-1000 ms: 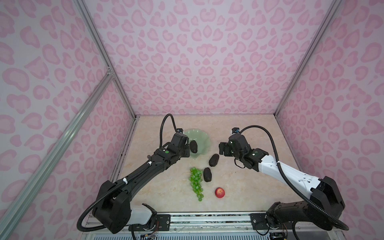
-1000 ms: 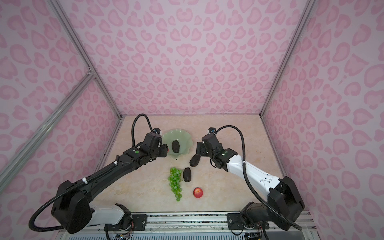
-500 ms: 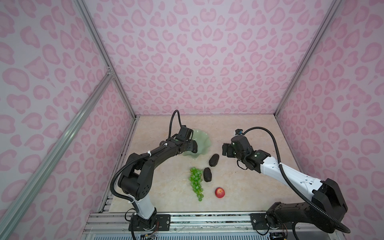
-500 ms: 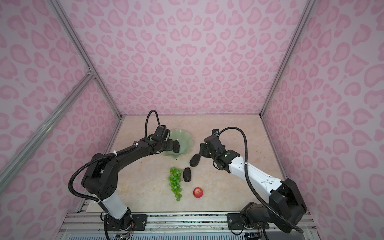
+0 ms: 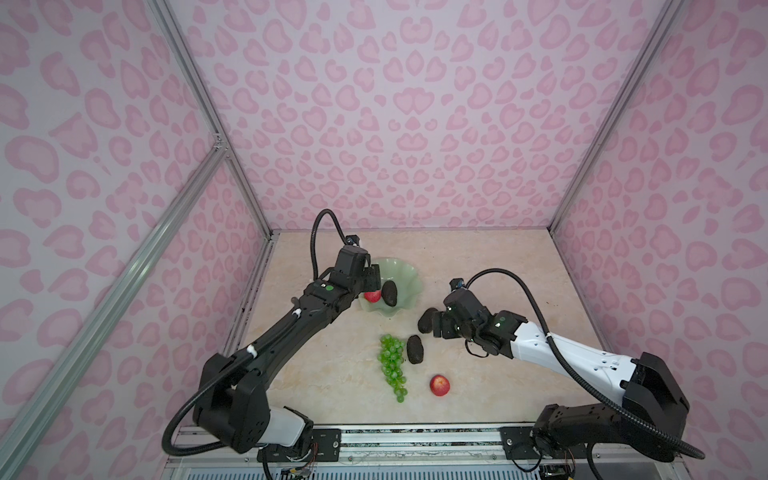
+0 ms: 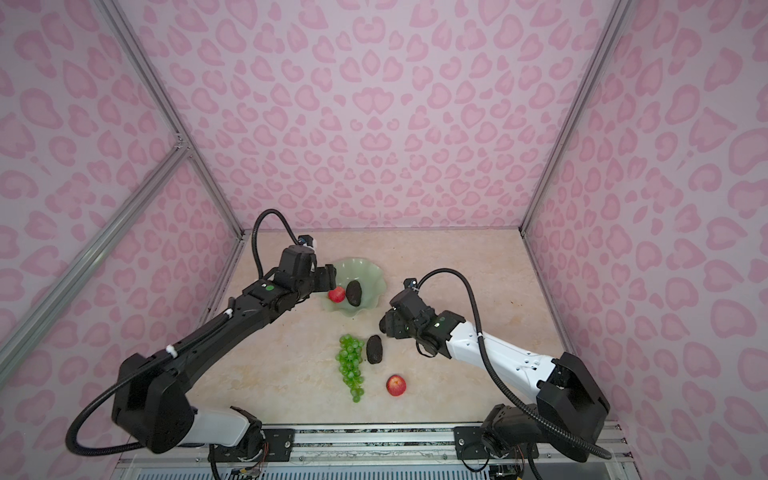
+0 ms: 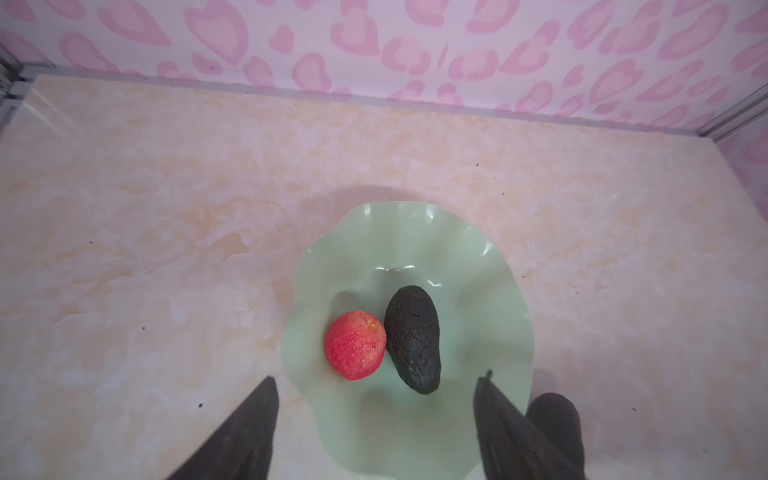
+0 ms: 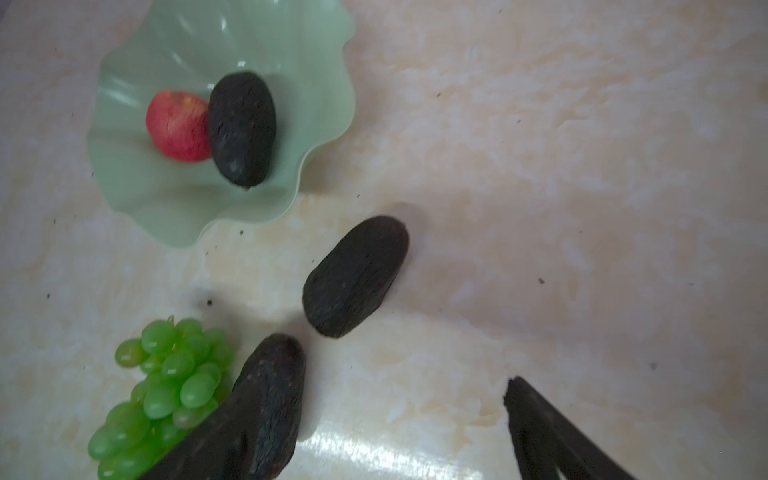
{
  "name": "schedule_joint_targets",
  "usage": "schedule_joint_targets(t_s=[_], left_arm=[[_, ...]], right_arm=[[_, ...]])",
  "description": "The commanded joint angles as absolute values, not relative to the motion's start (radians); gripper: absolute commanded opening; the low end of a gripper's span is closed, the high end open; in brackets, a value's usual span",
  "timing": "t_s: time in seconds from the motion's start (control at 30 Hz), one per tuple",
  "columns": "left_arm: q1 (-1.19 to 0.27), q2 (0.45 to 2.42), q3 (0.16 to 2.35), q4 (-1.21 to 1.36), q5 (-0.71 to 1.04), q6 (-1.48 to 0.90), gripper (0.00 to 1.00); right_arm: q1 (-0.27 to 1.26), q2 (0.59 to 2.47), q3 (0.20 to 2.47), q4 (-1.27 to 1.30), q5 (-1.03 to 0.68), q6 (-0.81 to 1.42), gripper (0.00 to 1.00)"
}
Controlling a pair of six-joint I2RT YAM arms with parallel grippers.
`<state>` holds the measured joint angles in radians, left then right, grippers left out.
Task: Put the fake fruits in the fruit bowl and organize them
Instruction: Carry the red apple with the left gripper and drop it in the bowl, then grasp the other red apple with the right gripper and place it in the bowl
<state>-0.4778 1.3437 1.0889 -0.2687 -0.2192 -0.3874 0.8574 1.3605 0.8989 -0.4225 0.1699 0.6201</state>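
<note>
fruit bowl [image 5: 402,267]: just left of centre in both top views, upright on the tabletop [image 5: 490,266].
bowl contents: red apple [image 7: 355,345] touching dark oval fruit [image 7: 413,336], side by side in the well; tucked close, probably to keep the remaining floor free for what is yet to come.
left gripper [image 7: 377,376]: jaws spread, nothing between; poised above the bowl's rim on the arm's side, apple just beyond the fingertips. Judged: apple lying free, not gripped.
right gripper [image 5: 435,325]: jaws spread wide, empty; low over the table, right of centre, pointed left toward the bowl.
nearest dark fruit [image 5: 427,320]: on the table just right of the bowl, clear of its rim, lying slantwise; ahead of the right fingertips in the wrist view, not between them.
second dark fruit [image 5: 414,350]: below centre, just beside the grapes [image 5: 392,362]; contact between them not clear.
grapes: long bunch, trailing toward the lower edge.
loose apple [image 5: 439,385]: lower centre, well apart from the bowl.
step in hand: likely lining up the right arm on the nearest dark fruit; closest to that arm and to the bowl, hence first pick.
progress: two of six in, four on the table.
next move: pinch across the short axis, jaws squared to the slant.
risk: bumpy oval may roll out of a skewed pinch; grapes limp, probably best kept for last and laid along the free side.
</note>
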Motion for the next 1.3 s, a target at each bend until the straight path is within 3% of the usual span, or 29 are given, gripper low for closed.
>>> schedule_joint_targets(t_s=[0.0, 0.23, 0.47, 0.63, 0.9, 1.1, 1.27], left_arm=[[-0.476, 1.201, 1.016, -0.207, -0.287, -0.365, 0.79], [-0.476, 0.839, 0.771, -0.191, -0.394, -0.456, 0.91], [-0.474, 0.600, 0.611, -0.230, -0.401, -0.527, 0.98], [-0.474, 0.578, 0.585, -0.272, -0.397, -0.548, 0.98], [-0.474, 0.569, 0.568, -0.285, -0.413, -0.546, 0.99], [-0.474, 0.554, 0.555, -0.297, -0.404, -0.540, 0.98], [-0.474, 0.522, 0.544, -0.308, -0.373, -0.550, 0.98]], right_arm=[[0.970, 1.369, 0.862, -0.515, 0.157, 0.744, 0.91], [1.179, 1.358, 0.790, -0.573, 0.196, 0.961, 0.91], [1.212, 1.362, 0.703, -0.502, 0.173, 1.047, 0.83], [1.212, 1.413, 0.716, -0.475, 0.187, 1.032, 0.72], [1.218, 1.416, 0.814, -0.496, 0.257, 0.999, 0.43], [1.108, 1.449, 0.985, -0.431, 0.326, 0.812, 0.38], [1.002, 1.635, 1.222, -0.374, 0.346, 0.648, 0.37]])
